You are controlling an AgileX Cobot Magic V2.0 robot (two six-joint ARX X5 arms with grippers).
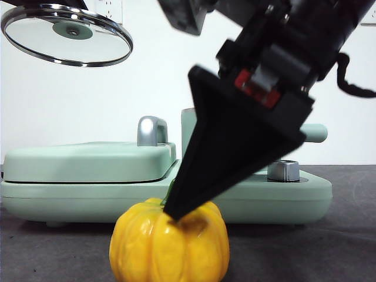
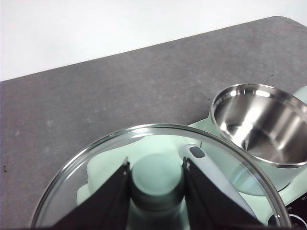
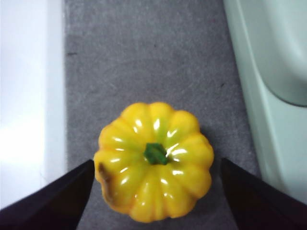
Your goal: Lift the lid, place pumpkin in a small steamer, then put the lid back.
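Left claw [image 2: 156, 179] grips the small mint-green knob of the round clear glass lid with shiny steel rim [image 2: 86, 158], one black jaw on each side of the knob. Front view shows that lid [image 1: 66, 34] held high in the air at the upper left corner, tilted, clear of everything below.

Mint-green cylindrical small steamer pot with steel rim [image 2: 261, 125] stands uncovered; its shiny steel inside is bare. Its straight mint-green side handle [image 2: 211, 172] shows only in part. In front view most of the pot is hidden behind the right arm; only a strip of its wall [image 1: 188, 132] and the handle end [image 1: 317, 133] show. It sits on the wide flat mint-green appliance base [image 1: 305, 194], near a steel knob [image 1: 283, 170]. The flat mint-green rectangular cover with chrome handle [image 1: 88, 161] lies on the base's other side.

Small glossy yellow-orange ribbed pumpkin with green stem [image 3: 153, 160] rests on the dark grey table [image 3: 144, 57], in front of the base, apart from it. Right claw [image 3: 153, 191] is open, jaws spread wide to either side of the pumpkin, not touching it in the wrist view. In front view the black jaw tip [image 1: 176, 212] reaches down to the pumpkin's top [image 1: 170, 247]; contact there cannot be told.
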